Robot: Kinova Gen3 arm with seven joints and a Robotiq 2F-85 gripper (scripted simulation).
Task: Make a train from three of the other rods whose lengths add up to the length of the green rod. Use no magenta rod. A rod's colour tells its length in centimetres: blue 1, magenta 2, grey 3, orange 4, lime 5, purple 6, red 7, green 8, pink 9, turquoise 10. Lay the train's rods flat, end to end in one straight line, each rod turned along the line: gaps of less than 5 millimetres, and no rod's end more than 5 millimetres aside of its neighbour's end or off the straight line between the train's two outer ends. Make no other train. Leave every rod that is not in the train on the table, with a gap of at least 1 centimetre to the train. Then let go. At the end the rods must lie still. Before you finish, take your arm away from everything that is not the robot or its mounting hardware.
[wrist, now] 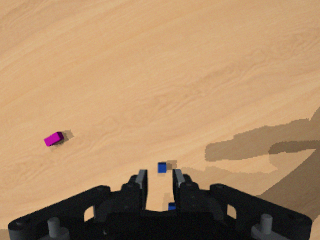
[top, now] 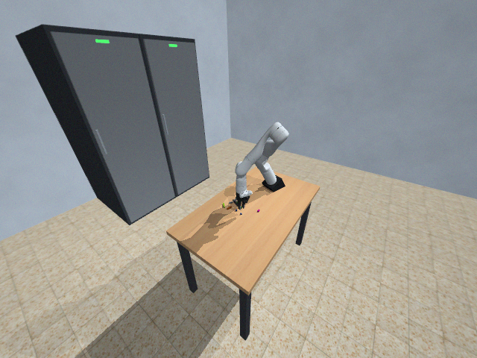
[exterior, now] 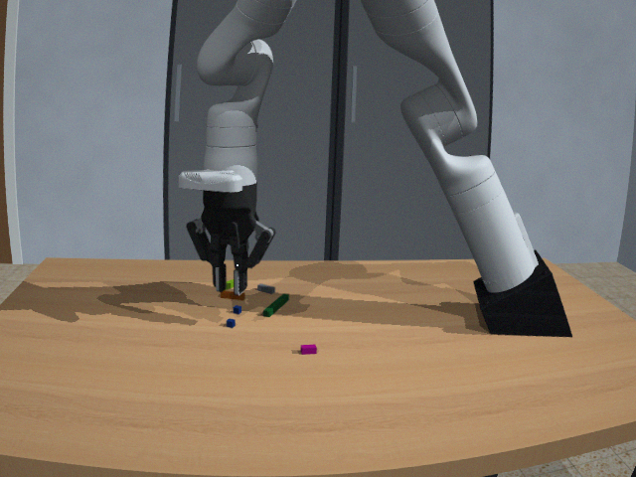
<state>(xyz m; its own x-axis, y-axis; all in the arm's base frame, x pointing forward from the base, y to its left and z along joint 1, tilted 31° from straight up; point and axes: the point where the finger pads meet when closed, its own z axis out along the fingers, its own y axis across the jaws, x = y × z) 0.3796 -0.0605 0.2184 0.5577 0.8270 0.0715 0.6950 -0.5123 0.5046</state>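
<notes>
My gripper points down with its fingers partly closed, a narrow empty gap between them. The green rod lies slanted to its right in the exterior view. An orange rod and a lime rod show at the fingertips, partly hidden; the depth between them and the fingers is unclear. A grey rod lies behind the green rod. Two blue rods, one behind the other, lie separately in front of the orange rod.
A magenta rod lies apart toward the front of the table. The arm's black base stands at the right in the exterior view. Arm shadows cross the tabletop.
</notes>
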